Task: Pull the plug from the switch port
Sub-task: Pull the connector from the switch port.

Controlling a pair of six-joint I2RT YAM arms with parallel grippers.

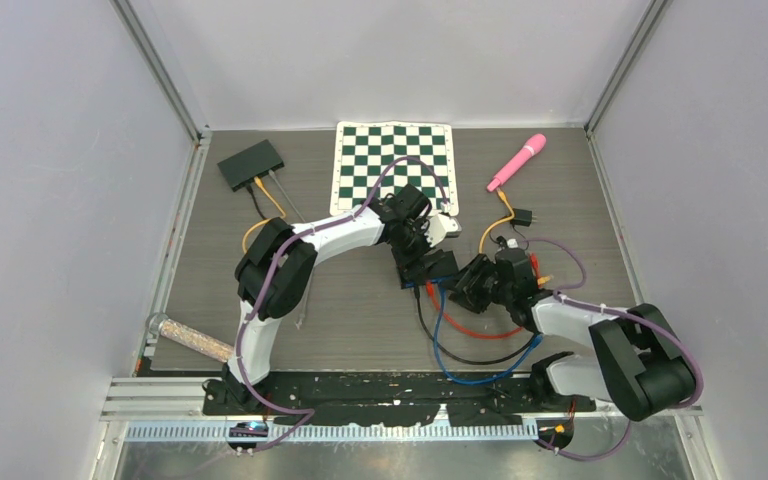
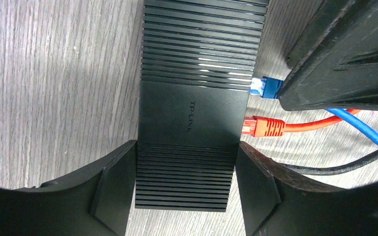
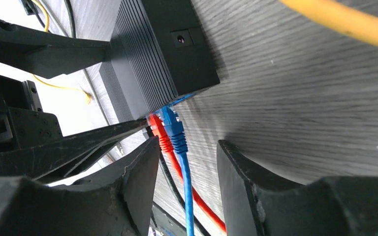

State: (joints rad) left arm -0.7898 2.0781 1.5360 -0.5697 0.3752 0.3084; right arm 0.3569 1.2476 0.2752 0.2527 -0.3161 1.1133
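Switch point(image 2: 189, 113) lies flat on the desk point(image 2: 54, 98), black and ribbed. The left arm arches up from its base and bends rightward. The left tool point(image 2: 186, 164) points down and is clamped across one ribbed end of the switch, a finger on each side. A blue plug point(image 2: 265, 87) and a red plug point(image 2: 262, 126) sit seated in the switch's front side. The right arm folds low and reaches left. The right tool point(image 3: 184, 162) is spread, straddling the blue cable just behind its plug.
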